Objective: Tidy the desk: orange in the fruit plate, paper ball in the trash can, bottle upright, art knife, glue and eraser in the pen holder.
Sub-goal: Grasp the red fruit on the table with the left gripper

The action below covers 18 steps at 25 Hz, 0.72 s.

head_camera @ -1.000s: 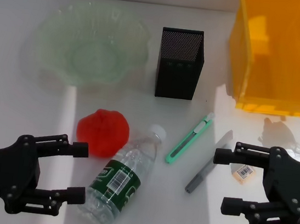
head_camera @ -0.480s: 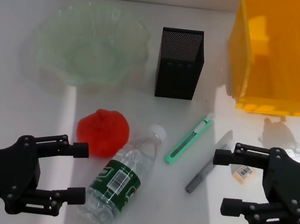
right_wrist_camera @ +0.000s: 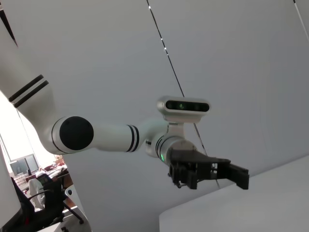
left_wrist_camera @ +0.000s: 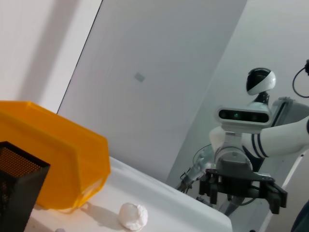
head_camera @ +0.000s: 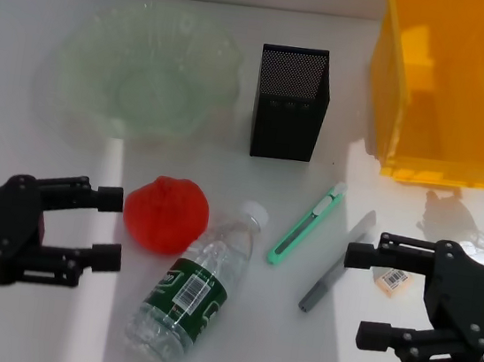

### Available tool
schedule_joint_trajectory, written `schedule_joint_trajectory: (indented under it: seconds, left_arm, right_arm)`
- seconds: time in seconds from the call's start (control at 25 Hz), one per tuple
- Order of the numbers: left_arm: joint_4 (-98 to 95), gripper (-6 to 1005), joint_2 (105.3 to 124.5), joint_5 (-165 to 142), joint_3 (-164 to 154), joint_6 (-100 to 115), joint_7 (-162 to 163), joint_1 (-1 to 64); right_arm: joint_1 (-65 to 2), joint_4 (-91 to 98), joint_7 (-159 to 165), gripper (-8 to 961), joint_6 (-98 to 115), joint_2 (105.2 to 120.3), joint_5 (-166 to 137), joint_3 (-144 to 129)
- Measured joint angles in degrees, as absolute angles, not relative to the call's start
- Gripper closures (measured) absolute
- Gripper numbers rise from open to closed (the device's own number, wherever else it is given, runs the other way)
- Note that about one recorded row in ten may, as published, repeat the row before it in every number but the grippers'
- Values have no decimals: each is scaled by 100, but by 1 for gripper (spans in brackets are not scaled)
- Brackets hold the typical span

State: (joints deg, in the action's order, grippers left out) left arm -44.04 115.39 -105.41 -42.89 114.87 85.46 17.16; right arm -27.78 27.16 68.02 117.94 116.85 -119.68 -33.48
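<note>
Fingers of the left gripper (head_camera: 109, 227) stand spread apart and hold nothing, hovering well above the white surface (head_camera: 40, 154) at the near left, their tips higher than the orange (head_camera: 166, 214) without touching it. Beyond them, at the far left, sits the pale green fruit plate (head_camera: 85, 53), well apart from the orange. The bottle (head_camera: 193, 285) lies on its side next to the orange, its white cap pointing away from the robot and its green label facing up. Behind it, at the middle of the surface, the black mesh pen holder (head_camera: 290, 103) stands upright. A green art knife (head_camera: 307, 223) lies flat to the right of the bottle's cap, and a grey glue pen (head_camera: 336, 262) lies flat just right of that, both angled the same way. The right gripper (head_camera: 363, 293) hovers at the near right with its fingers wide apart and holding nothing. The eraser (head_camera: 392, 278) shows partly between those fingers, lying on the surface. The yellow trash can (head_camera: 441, 163) sits at the far right. The paper ball (left_wrist_camera: 133, 215) lies on the surface near the trash can.
</note>
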Motion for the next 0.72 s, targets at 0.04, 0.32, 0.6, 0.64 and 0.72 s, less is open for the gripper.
schedule_joint_trajectory:
  seconds: [0.04,0.32,0.6,0.64,0.72]
  left_arm:
    - [-4686,185,11561,-10553,-4288,11462,8845,1737]
    - [-6749,184,11749,-11444,-4345,11207,10874,2345]
    - [-7053,185,11849,-12813,-4793,10693,11378,3158]
    - [-7054,185,11849,-12899,-5048,10441,11423,3194]
    - [-7058,185,11850,-12950,-5433,10147,11435,3199]
  right_arm:
    - [-2778,2716,6801,127,11794,11689,-11968,-3349]
    - [-2772,2716,6762,128,11777,11699,-11982,-3348]
    - [-2656,2720,6757,129,11611,11663,-12046,-3348]
    - [-2622,2722,6756,130,11587,11656,-12048,-3344]
    - [-2564,2732,6755,130,11516,11649,-12049,-3323]
